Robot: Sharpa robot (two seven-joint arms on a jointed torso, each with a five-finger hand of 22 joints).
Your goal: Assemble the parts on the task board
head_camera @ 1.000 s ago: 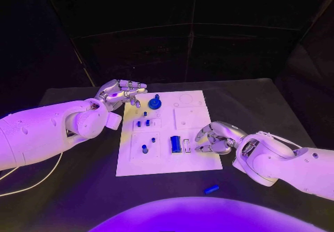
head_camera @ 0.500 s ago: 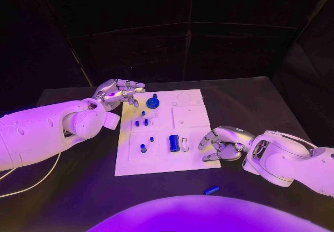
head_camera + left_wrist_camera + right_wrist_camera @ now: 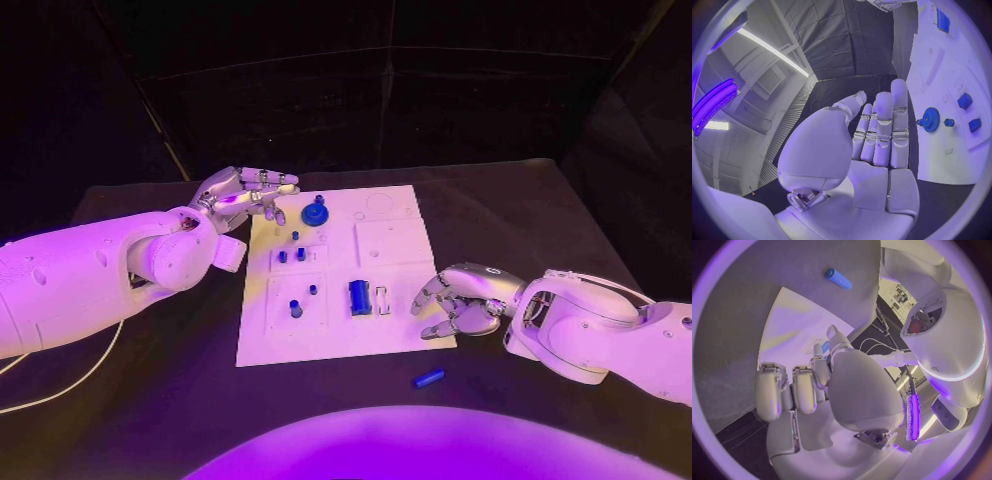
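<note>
The white task board lies mid-table with a blue gear at its far end, several small blue pegs, and a blue block next to a white piece. My left hand hovers open by the board's far left corner. In the left wrist view its fingers are stretched out straight beside the gear. My right hand hangs over the board's near right corner, fingers loosely bent, holding nothing. A loose blue cylinder lies on the table near that hand and also appears beyond the right hand as cylinder.
The black table has bare room to the right of the board and along its near edge. A white cable trails over the table's left side, under my left arm.
My right hand has drawn back slightly from the blue block area towards the board's near right corner and bent its fingers in more. The left hand has stayed put.
</note>
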